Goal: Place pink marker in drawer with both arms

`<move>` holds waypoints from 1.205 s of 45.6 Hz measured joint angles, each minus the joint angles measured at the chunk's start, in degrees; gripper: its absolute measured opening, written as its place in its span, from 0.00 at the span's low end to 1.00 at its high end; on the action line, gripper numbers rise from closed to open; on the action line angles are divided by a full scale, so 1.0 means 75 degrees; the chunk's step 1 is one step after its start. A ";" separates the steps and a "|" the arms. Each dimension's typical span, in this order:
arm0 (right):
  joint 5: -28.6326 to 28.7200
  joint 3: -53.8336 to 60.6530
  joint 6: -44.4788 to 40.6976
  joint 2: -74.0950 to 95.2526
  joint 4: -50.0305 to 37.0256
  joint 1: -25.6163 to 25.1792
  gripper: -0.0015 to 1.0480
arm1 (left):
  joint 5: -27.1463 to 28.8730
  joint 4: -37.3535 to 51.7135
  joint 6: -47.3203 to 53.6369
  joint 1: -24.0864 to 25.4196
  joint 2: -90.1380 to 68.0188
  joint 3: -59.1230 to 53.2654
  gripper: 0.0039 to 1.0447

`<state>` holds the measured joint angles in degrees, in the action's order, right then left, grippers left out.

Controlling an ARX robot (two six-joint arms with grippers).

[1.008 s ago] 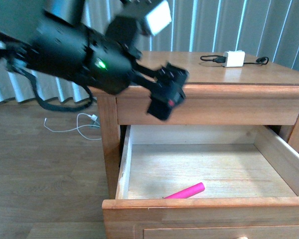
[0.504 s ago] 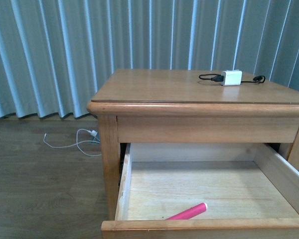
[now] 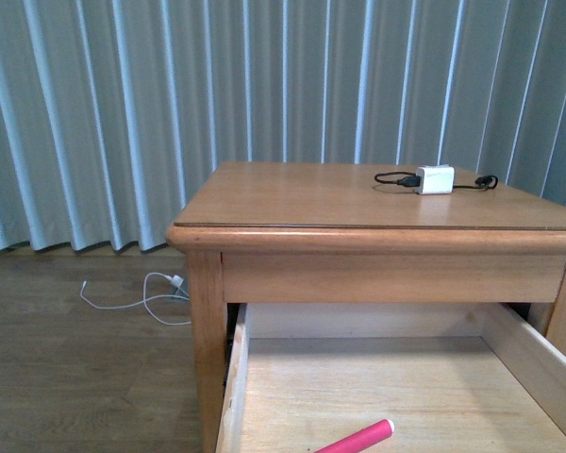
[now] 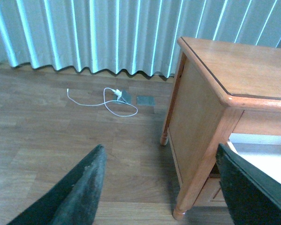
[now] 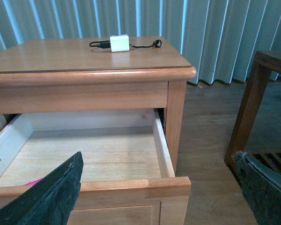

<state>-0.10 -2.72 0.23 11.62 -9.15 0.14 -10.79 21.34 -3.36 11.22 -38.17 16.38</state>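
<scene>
The pink marker [image 3: 358, 439] lies on the pale floor of the open drawer [image 3: 232, 387], near its front. Only a small pink tip of it [image 5: 33, 182] shows in the right wrist view, behind one finger. Neither arm shows in the front view. My left gripper [image 4: 164, 187] is open and empty, above the wooden floor beside the nightstand's left front leg [image 4: 201, 173]. My right gripper [image 5: 159, 192] is open and empty, above the front right corner of the drawer [image 5: 161, 145].
A white charger block [image 3: 435, 178] with a black cable lies on the nightstand top [image 3: 311, 198]. A white cable [image 3: 141, 297] lies on the floor by the curtain. Another wooden piece of furniture [image 5: 253, 93] stands to the nightstand's right.
A black arm that crossed the front view above the drawer has left that view. The nightstand now sits lower in the front view. The marker still lies in the drawer.
</scene>
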 joint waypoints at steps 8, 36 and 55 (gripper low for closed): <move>-0.0003 0.0000 -0.0003 0.0000 0.0000 0.0000 0.92 | 0.0373 0.0082 0.0291 -0.0402 0.0554 -0.0638 0.40; -0.0003 0.0000 0.0000 0.0000 0.0000 0.0000 0.92 | 0.1437 -0.0510 0.0391 -0.1478 0.2256 -0.1702 0.04; 0.0000 0.0003 -0.0003 0.0000 0.0003 0.0000 0.92 | 0.1440 -0.0970 0.0402 -0.1483 0.3252 -0.2014 0.04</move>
<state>-0.10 -2.70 0.21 11.62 -9.13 0.14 0.01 14.06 -0.34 0.10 -13.78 1.28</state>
